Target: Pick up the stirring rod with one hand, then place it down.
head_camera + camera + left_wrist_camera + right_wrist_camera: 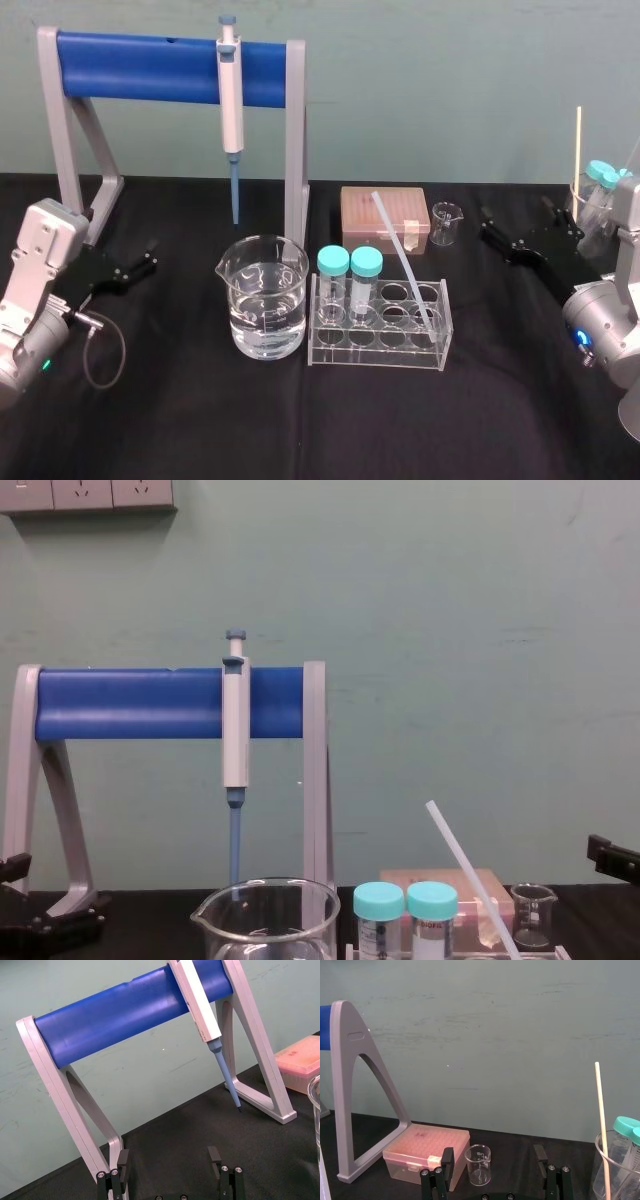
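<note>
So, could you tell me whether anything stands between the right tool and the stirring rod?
The small beaker stands between the open right tool and the upper end of the stirring rod, beside the pink tip box. The rod's middle, above the tube rack, looks reachable. The left tool idles far left.

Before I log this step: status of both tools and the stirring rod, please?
Left tool open, parked by stand. Right tool open, empty, far right. Stirring rod leans in tube rack, untouched. Capped tubes beside it.
</note>
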